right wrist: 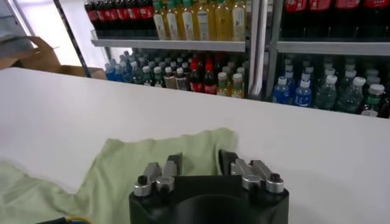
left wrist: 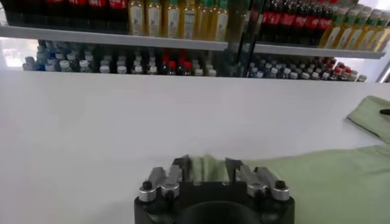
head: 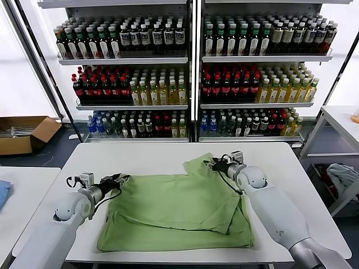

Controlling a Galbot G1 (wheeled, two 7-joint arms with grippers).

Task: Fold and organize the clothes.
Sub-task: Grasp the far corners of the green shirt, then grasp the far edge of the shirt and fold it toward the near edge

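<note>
The light green polo shirt (head: 174,207) lies on the white table (head: 140,154), partly folded, with one sleeve pointing to the far right; its collar and chest print are hidden. My left gripper (head: 120,180) is at the shirt's far-left corner. In the left wrist view its fingers (left wrist: 180,167) stand apart with shirt fabric (left wrist: 317,182) between them. My right gripper (head: 210,164) is at the far-right sleeve. In the right wrist view its fingers (right wrist: 174,165) stand apart over the sleeve (right wrist: 122,164).
Shelves of bottles (head: 190,78) stand behind the table. A cardboard box (head: 25,133) lies on the floor at the left. A blue cloth (head: 3,193) lies on a side table at the left. A grey-white cloth (head: 339,176) sits under the right side table.
</note>
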